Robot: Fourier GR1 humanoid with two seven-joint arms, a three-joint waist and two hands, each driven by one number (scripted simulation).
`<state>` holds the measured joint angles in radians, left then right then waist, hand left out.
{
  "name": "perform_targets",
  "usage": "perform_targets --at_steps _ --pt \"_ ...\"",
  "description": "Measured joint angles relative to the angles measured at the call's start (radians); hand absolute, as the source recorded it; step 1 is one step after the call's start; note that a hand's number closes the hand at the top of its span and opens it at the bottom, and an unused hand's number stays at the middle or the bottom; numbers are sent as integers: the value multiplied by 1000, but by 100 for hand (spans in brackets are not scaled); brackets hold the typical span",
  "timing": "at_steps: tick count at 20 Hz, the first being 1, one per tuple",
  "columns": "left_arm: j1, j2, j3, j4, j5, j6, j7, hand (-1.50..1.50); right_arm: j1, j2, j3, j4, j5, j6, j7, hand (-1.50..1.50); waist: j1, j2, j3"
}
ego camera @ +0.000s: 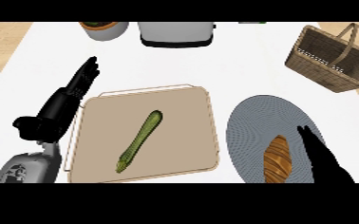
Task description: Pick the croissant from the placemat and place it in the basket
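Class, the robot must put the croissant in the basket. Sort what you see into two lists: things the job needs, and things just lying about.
Needed: croissant, placemat under it, basket, right hand beside the croissant.

Lying about: tray, zucchini on it, plant pot, appliance, left hand resting open at the left.

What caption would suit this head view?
Right hand open beside the croissant on its grey placemat; basket stands beyond.
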<state>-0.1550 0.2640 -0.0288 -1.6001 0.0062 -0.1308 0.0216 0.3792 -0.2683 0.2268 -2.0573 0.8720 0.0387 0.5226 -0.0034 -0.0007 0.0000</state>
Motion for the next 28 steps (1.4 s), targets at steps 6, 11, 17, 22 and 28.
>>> perform_targets --at_steps 6,11,17,22,28 --pt "-9 -15 24 35 -22 -19 -22 0 -45 35 -3 107 41 -21 -30 -150 1 0 0" --pt "-2 -18 49 14 -16 -50 -14 0 -82 64 -19 182 59 -26 -38 -150 2 0 0" --pt "-27 -38 63 38 -33 -59 -15 0 -94 73 -44 233 68 -7 -41 -150 1 0 0" --pt "-6 -69 52 20 -56 -49 -16 0 -93 85 -55 272 69 -2 -53 -150 1 0 -1" --pt "14 -72 55 -26 -61 -66 10 0 -130 93 -64 345 40 33 -91 150 2 -1 -2"
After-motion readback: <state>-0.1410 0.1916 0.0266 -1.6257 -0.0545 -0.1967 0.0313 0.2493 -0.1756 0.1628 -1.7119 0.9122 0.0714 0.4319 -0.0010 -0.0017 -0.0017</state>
